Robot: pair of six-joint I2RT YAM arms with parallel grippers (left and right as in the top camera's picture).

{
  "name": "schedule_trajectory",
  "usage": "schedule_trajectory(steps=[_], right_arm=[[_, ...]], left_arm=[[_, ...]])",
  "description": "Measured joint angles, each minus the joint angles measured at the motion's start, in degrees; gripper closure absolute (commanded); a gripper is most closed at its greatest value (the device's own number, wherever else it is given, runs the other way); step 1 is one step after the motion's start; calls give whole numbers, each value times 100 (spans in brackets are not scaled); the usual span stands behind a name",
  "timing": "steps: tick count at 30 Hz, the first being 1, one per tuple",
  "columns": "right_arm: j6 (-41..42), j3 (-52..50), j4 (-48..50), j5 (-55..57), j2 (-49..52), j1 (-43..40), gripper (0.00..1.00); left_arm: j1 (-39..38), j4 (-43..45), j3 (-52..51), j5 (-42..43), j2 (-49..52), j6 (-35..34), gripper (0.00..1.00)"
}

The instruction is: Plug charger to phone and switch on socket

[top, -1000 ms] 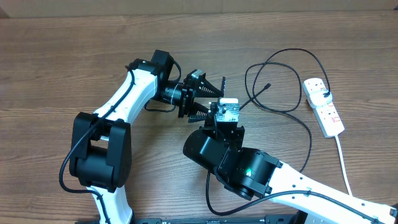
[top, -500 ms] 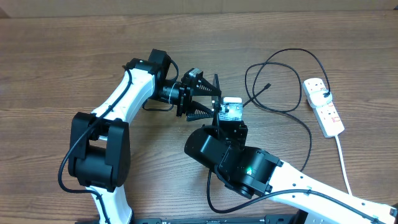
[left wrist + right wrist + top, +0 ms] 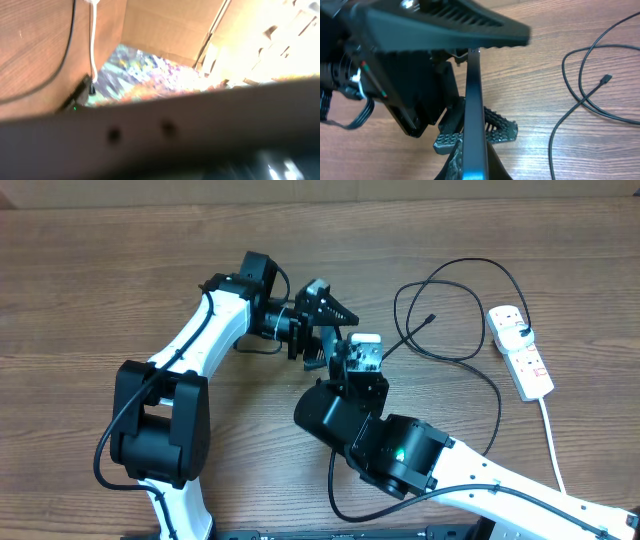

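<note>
Your right gripper [image 3: 472, 161] pinches the phone [image 3: 472, 110] from both sides at the bottom of the right wrist view. The phone stands edge-on there, a thin slab running up from the pads. Its far end reaches the underside of the upper finger [image 3: 445, 22] of the left gripper [image 3: 338, 330]; you cannot tell from these views whether the two touch. The left jaws are spread wide, and the honeycombed lower finger [image 3: 492, 127] shows behind the phone on either side of it. Both grippers meet just behind the middle of the desk [image 3: 100, 260], and from overhead the phone shows as a thin grey slab between the left jaws. The left wrist view is blurred: a grey bar with two small holes crosses it at close range. The charger [image 3: 470, 260] loops over the right half of the desk. Its connector tip [image 3: 432, 316] lies free on the wood, right of the grippers and apart from the phone. The cable's other end runs to the socket [image 3: 522, 352], which lies near the right edge. The socket's white cord [image 3: 550, 430] trails toward the near right corner.
</note>
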Motion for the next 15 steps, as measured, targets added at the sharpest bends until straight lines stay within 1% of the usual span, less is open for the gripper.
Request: schedule_trajectory(steps=[3, 6, 8, 11, 13, 15], right_arm=[[225, 20, -63, -157, -15, -258, 96], [560, 22, -505, -422, -114, -723, 96], [767, 20, -774, -649, -240, -1167, 96], [1084, 20, -1119, -964, -579, -1971, 96], [1287, 20, -1257, -1283, -831, -2531, 96], [1486, 15, -1185, -1862, -1012, -3134, 96]], left_arm=[[149, 380, -2, -111, 0, -7, 0], [507, 192, 17, -516, 0, 50, 0], [874, -273, 28, -881, -39, 286, 0], [1351, -1073, 31, -1390, -256, 826, 0], [1635, -1611, 31, -1770, -570, 1290, 0], [1888, -2092, 31, -2203, -1025, 1751, 0]])
